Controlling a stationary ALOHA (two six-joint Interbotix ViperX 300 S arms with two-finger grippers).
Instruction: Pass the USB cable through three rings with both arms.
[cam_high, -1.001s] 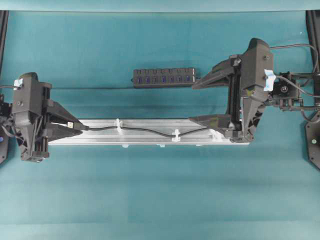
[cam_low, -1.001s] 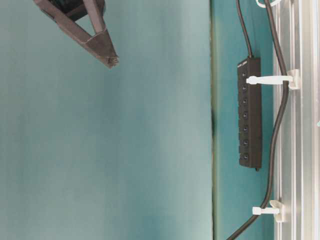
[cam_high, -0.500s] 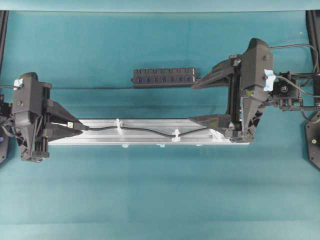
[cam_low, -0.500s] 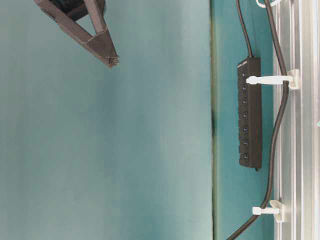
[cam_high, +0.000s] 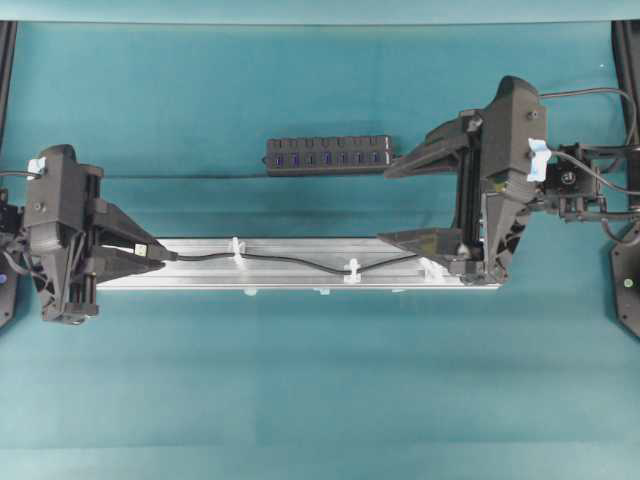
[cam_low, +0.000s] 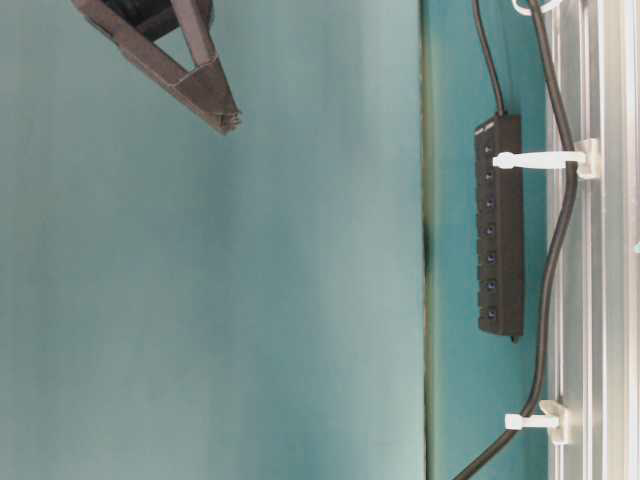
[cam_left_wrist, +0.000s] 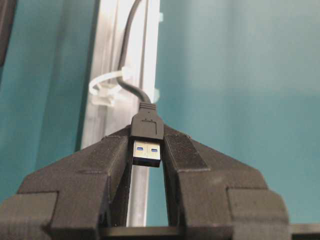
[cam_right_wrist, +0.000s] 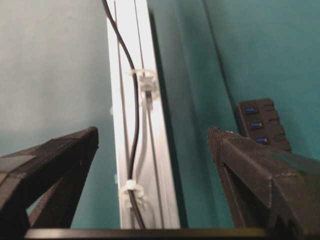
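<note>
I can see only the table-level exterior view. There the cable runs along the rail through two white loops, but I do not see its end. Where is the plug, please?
Observer: The USB plug is clamped between the fingers of the left gripper, metal tip pointing toward the wrist camera.
Operator: Is the right gripper holding the cable too?
Observer: No. The right gripper is wide open, with nothing between its fingers.
Operator: How many loops does the cable pass?
Observer: From overhead, the USB cable passes two rings; a third ring sits partly under the right gripper, and I cannot tell whether the cable runs through it.
</note>
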